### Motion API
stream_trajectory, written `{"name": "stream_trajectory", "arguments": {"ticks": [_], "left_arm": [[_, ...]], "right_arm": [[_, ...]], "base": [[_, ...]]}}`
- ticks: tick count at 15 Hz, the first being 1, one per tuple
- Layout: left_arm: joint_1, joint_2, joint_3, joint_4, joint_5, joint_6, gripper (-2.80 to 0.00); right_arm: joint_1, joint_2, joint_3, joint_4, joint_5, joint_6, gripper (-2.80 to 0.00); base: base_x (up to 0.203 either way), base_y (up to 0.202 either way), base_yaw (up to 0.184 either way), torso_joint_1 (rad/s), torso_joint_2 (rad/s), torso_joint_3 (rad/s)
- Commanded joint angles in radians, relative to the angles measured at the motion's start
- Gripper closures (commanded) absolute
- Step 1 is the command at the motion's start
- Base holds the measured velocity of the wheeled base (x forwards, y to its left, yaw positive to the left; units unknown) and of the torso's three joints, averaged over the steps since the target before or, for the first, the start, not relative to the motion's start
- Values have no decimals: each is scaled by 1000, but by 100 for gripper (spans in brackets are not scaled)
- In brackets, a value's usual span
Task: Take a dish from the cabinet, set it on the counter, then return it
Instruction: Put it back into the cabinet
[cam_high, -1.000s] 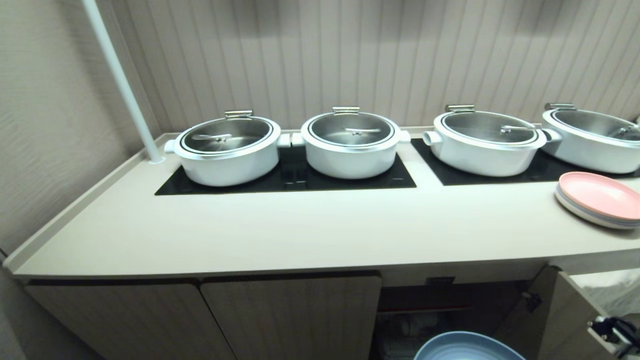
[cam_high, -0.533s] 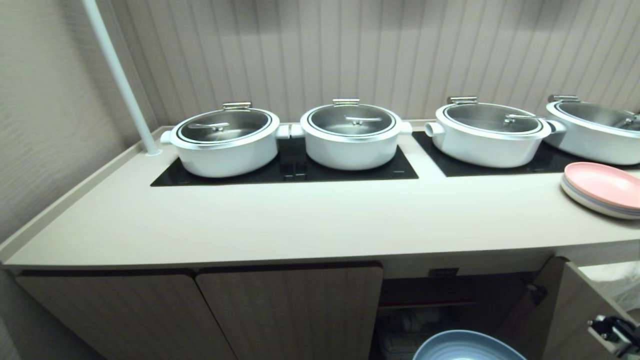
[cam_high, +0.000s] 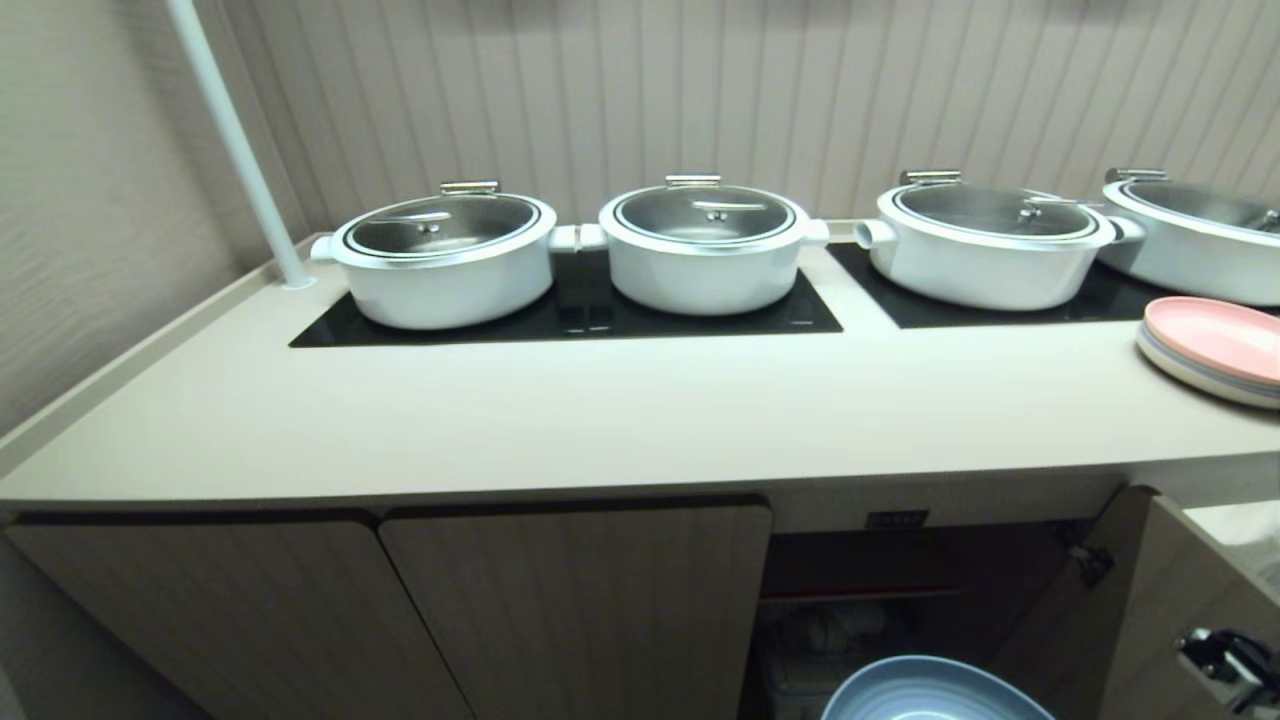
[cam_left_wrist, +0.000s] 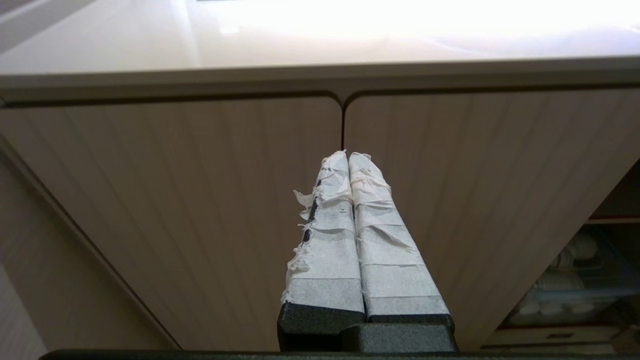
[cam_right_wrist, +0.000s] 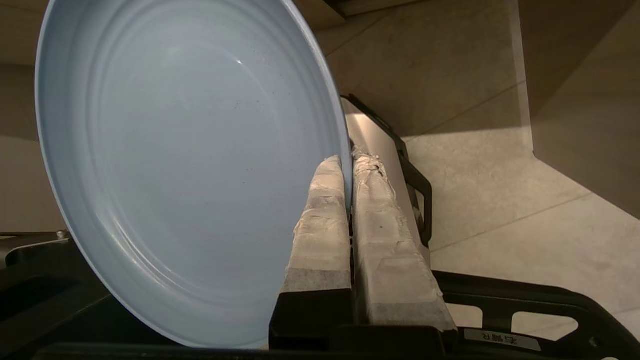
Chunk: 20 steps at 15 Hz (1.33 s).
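The dish (cam_right_wrist: 180, 170) is a round, shallow plate in matte light blue, with faint concentric rings in its well and a low raised rim. The right gripper (cam_right_wrist: 347, 165) is clamped on that rim: its two taped fingers (cam_right_wrist: 320, 225) pinch the edge between them, so the dish spreads out to one side of the fingers with its hollow face toward the wrist camera. In the head view only the dish's far edge (cam_high: 930, 690) shows, low down and in front of the open compartment of the cabinet (cam_high: 570, 600), below the counter (cam_high: 620, 420). The left gripper (cam_left_wrist: 348, 157) has its taped fingers pressed together on nothing, pointing at the seam between two closed cabinet doors (cam_left_wrist: 200, 200), apart from the dish.
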Motion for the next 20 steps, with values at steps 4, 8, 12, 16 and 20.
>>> {"name": "stream_trajectory", "arguments": {"ticks": [4,8,12,16,20], "left_arm": [[0,0,0,0,1,0,0],[0,0,0,0,0,0,0],[0,0,0,0,0,0,0],[0,0,0,0,0,0,0],[0,0,0,0,1,0,0]], "right_arm": [[0,1,0,-3,1,3,0],[0,3,8,-6,1,3,0],[0,5,4,-8,-3,3,0],[2,9,8,-14,-3,3,0],[0,9,12,-14,-3,5,0]], "base": [[0,0,0,-214,492,261],[0,0,0,-243,545,291],[0,0,0,-229,526,299],[0,0,0,-212,503,295],[0,0,0,-190,484,293]]}}
